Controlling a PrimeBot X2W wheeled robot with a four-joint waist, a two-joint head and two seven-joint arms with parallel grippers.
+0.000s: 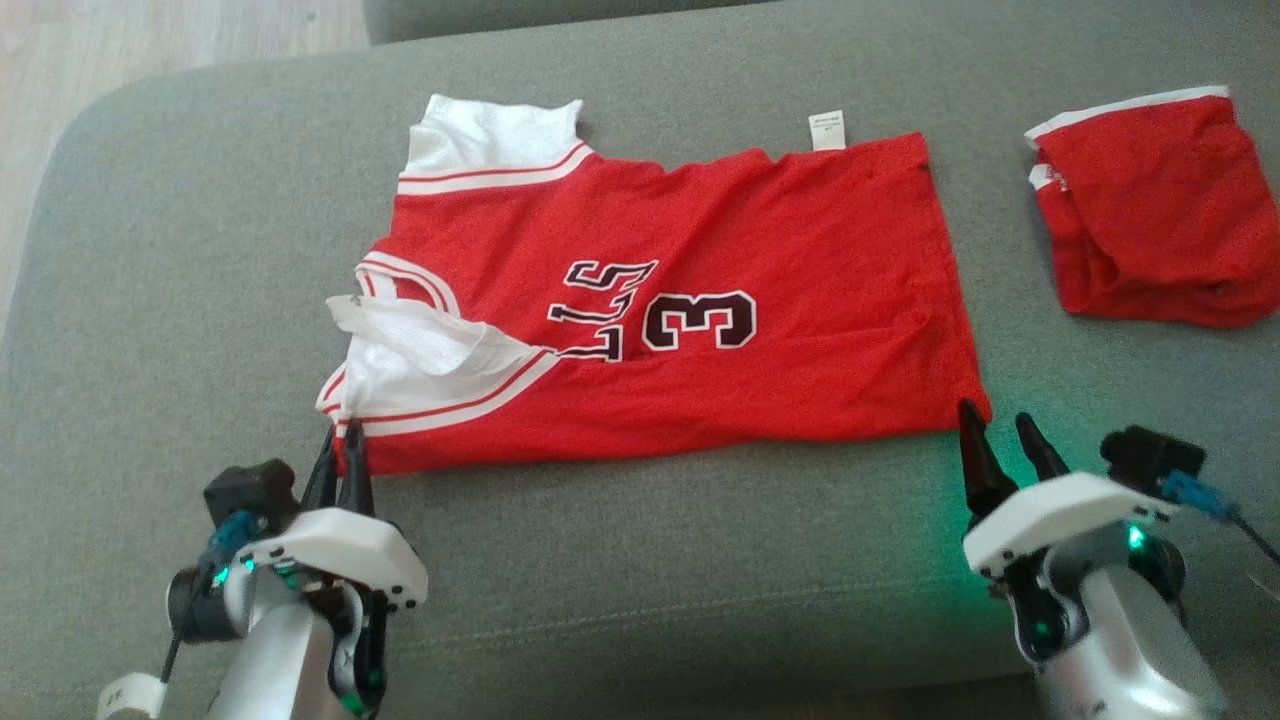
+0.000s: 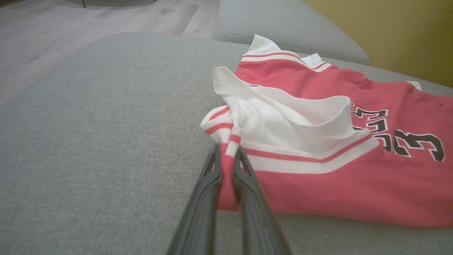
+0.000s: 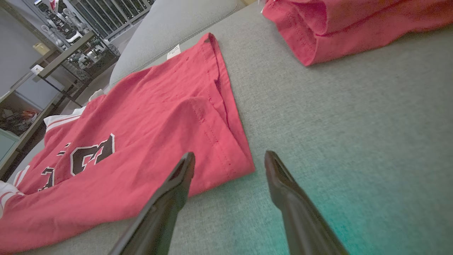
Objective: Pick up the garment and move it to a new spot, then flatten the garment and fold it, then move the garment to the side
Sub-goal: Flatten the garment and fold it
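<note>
you've got the garment (image 1: pixel 800 300) lying spread and mostly flat across the grey cushion (image 1: pixel 640 560), near sleeve rumpled over, so i judge placing and flattening about done, with the fold and the move aside left to do. at left, your left gripper (image 1: pixel 340 440) is pinched tight on the garment's near striped corner. at right, your right gripper (image 1: pixel 997 420) stands wide open, holding nothing, tips just beside the near hem corner, with a second red garment (image 1: pixel 1150 220) well apart.
</note>
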